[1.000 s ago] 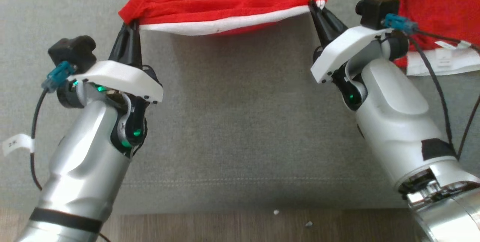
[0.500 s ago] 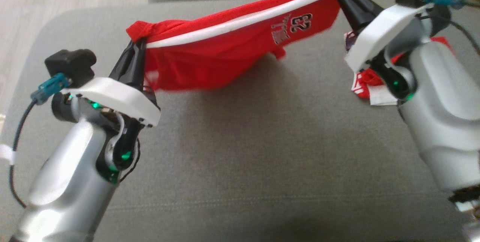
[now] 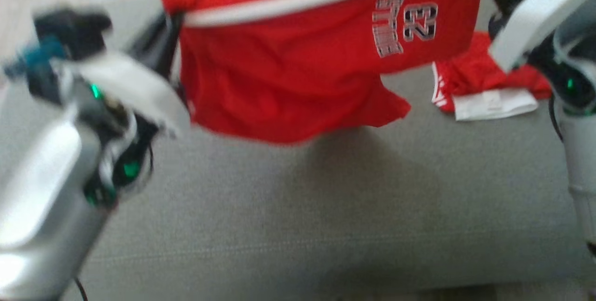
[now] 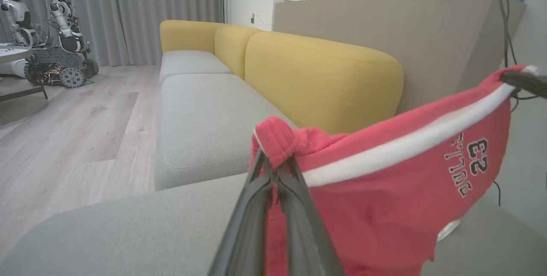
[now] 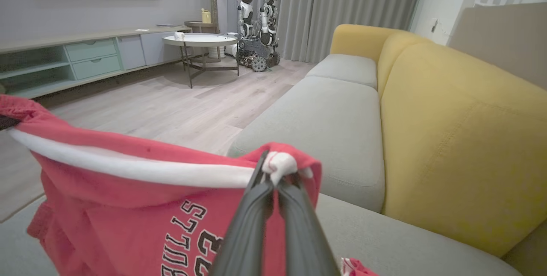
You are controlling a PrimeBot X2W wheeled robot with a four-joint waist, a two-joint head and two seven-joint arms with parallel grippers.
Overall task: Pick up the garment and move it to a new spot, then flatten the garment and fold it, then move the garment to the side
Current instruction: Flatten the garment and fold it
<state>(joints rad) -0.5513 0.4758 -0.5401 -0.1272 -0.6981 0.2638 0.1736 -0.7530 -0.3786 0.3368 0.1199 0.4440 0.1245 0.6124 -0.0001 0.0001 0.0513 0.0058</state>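
The red mesh shorts with a white side stripe and a "23" print (image 3: 288, 86) were held stretched in the air above the grey fabric sofa seat (image 3: 279, 217), pinched at the waistband and at one leg hem. The left gripper (image 4: 275, 171) was clamped on one bunched corner and was smeared by blur in the head view. The right gripper (image 5: 273, 180) was closed on the opposite corner (its fingertips were cut off at the head view's top edge). The shorts' lower edge was cropped in both wrist views. A crumpled red-and-white garment (image 3: 484, 89), partly hidden behind the right arm, lay on the seat.
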